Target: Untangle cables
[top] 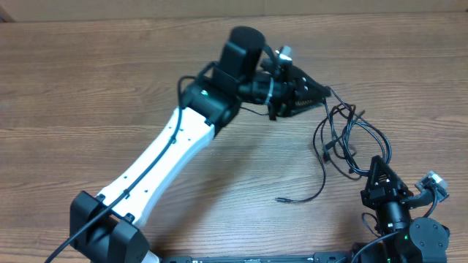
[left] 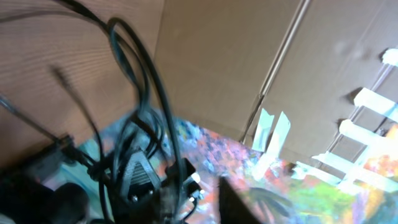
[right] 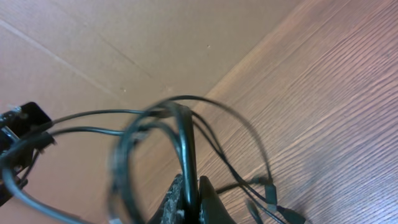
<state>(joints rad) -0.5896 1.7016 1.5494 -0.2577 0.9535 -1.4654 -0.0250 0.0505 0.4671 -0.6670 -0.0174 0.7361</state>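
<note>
right wrist alone: cables (right: 186, 134) inside pincer (right: 189, 190)

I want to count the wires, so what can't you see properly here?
Thin black cables: overhead view, too thin and overlapping to count.
Left fingers: left wrist view blurred, overhead too small; grip unclear.
Right fingers: mostly cut off by right wrist view's bottom edge.

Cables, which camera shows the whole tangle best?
Overhead: the cables show whole, loops and loose plug end hanging in the air. Both wrist views catch only blurred close-up strands.
</note>
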